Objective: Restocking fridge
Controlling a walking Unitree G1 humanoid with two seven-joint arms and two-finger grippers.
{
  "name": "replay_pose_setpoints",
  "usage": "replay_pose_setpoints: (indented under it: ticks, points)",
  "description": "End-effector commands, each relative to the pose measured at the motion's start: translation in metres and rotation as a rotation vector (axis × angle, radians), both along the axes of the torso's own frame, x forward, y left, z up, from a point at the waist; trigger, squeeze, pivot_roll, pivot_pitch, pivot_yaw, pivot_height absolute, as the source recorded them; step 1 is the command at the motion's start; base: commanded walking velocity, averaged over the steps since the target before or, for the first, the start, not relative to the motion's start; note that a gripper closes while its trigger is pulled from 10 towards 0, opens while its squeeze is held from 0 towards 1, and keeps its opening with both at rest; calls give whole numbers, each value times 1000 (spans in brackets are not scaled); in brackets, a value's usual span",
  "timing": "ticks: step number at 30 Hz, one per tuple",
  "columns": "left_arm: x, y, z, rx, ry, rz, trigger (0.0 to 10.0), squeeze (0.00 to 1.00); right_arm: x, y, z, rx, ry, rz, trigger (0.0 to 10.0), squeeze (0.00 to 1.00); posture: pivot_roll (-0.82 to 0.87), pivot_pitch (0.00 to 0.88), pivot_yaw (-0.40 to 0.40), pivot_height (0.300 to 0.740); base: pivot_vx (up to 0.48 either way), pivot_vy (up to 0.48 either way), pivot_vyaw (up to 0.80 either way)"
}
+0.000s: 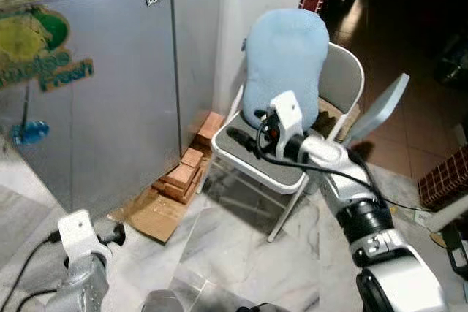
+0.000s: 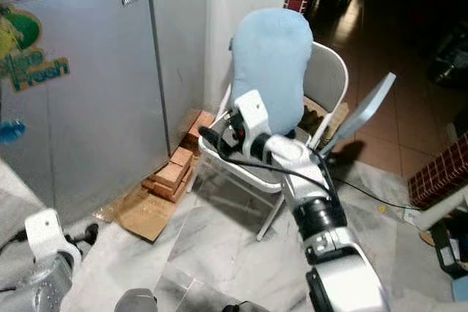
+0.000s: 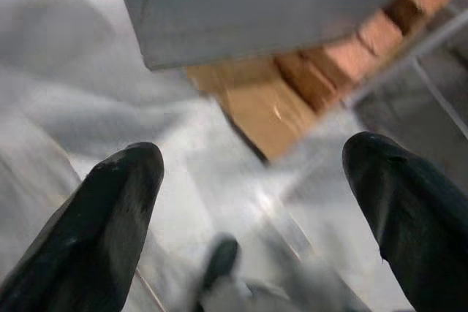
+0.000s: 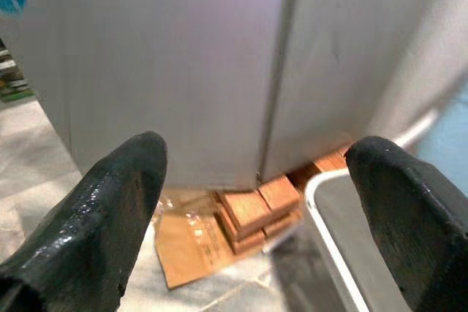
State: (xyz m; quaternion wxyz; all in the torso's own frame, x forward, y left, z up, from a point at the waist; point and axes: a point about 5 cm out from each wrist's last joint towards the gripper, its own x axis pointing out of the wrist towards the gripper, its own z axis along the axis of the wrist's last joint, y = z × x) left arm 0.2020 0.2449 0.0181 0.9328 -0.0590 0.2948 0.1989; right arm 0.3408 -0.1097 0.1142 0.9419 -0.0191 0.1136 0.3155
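- Grey metal fridge (image 1: 110, 93) is shut, with a green and yellow sticker (image 1: 40, 49) on its door; it stands off to our left, ahead of both grippers and not touched by either
- our right gripper (image 4: 256, 180) is held up over the front of the folding chair's (image 1: 333, 85) seat; its two black fingers (image 4: 110, 210) are spread wide with nothing between them; through the wrist camera we look past them at the fridge's corner and the chair's white rim
- just beyond that gripper, leaning on the chair back, sits a pale blue cushion (image 1: 285, 63); can't tell if the gripper touches it
- below and ahead of the right gripper, at the fridge's foot, there's a stack of bricks (image 1: 186, 169) sitting on a flat piece of cardboard (image 1: 150, 213); the bricks are between the fridge and the chair leg
- our left gripper (image 3: 256, 202) hangs low over the marble floor (image 1: 227, 239), well apart from the fridge; fingers (image 3: 110, 217) wide, holding nothing; wrist view is blurry, but the fridge's bottom edge, the cardboard and the bricks show beyond the tips
- a light blue-grey panel (image 1: 380, 107) leans to the right of the chair, on the far side from the fridge
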Motion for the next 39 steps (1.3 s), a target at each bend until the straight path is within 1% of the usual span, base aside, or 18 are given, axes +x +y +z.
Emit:
replay_pose_setpoints:
  ticks: [1, 4, 6, 8, 9, 11, 13, 16, 19, 22, 25, 27, 28, 29, 31, 34, 35, 39]
  points:
    - [16, -3, 19, 63, -94, -53, 10000, 0, 6, -10, 12, 25, -57, -107, 10000, 0, 111, 0, -83, 740, 0, 480, 0]
    - [31, -10, 38, 79, -186, -98, 10000, 0, 3, -20, 11, 26, -79, -181, 10000, 0, 90, 0, -70, 740, 0, 480, 0]
    - [37, -14, 46, 90, -222, -125, 10000, 0, 2, -25, 10, 26, -92, -223, 10000, 0, 85, 0, -61, 740, 0, 480, 0]
    - [39, -17, 49, 112, -229, -147, 10000, 0, 1, -30, 9, 25, -101, -262, 10000, 0, 82, 0, -57, 740, 0, 480, 0]
    - [41, -20, 50, 104, -233, -155, 10000, 0, 0, -34, 7, 32, -94, -279, 10000, 0, 79, 0, -58, 740, 0, 480, 0]
    - [47, -29, 56, 99, -273, -191, 10000, 0, -3, -42, -2, -21, -72, -344, 10000, 0, 70, 0, -53, 740, 0, 480, 0]
    - [49, -36, 60, 90, -295, -213, 10000, 0, -5, -44, -6, -21, -46, -349, 10000, 0, 61, 0, -47, 740, 0, 480, 0]
    - [51, -42, 63, 97, -308, -239, 10000, 0, -9, -43, -7, 11, -45, -339, 10000, 0, 59, 0, -46, 740, 0, 480, 0]
    - [53, -52, 72, 105, -358, -273, 10000, 0, -13, -42, -7, 47, -53, -344, 10000, 0, 63, 0, -48, 740, 0, 480, 0]
    - [54, -56, 79, 99, -398, -286, 10000, 0, -16, -42, -8, 38, -58, -358, 10000, 0, 70, 0, -50, 740, 0, 480, 0]
    - [53, -61, 82, 36, -424, -289, 10000, 0, -20, -37, -10, 46, -58, -359, 10000, 0, 70, 0, -49, 740, 0, 480, 0]
    - [52, -63, 80, 22, -422, -301, 10000, 0, -21, -36, -9, 30, -87, -390, 10000, 0, 69, 0, -51, 740, 0, 480, 0]
    - [52, -66, 78, 1, -424, -313, 10000, 0, -22, -35, -6, 46, -128, -369, 10000, 0, 67, 0, -51, 740, 0, 480, 0]
    - [52, -66, 78, 1, -424, -313, 10000, 0, -22, -35, -6, 46, -128, -369, 10000, 0, 67, 0, -51, 740, 0, 480, 0]
    - [51, -72, 78, -2, -430, -335, 10000, 0, -25, -38, -1, 83, -144, -379, 10000, 0, 60, 0, -47, 740, 0, 480, 0]
    - [52, -77, 79, -18, -440, -343, 10000, 0, -28, -44, 2, 83, -181, -400, 10000, 0, 50, 0, -47, 740, 0, 480, 0]
    - [52, -80, 80, -34, -448, -357, 10000, 0, -30, -46, 3, 132, -164, -409, 10000, 0, 49, 0, -47, 740, 0, 480, 0]
    - [55, -87, 83, -37, -465, -385, 10000, 0, -35, -56, -1, 117, -160, -467, 10000, 0, 40, 0, -48, 740, 0, 480, 0]
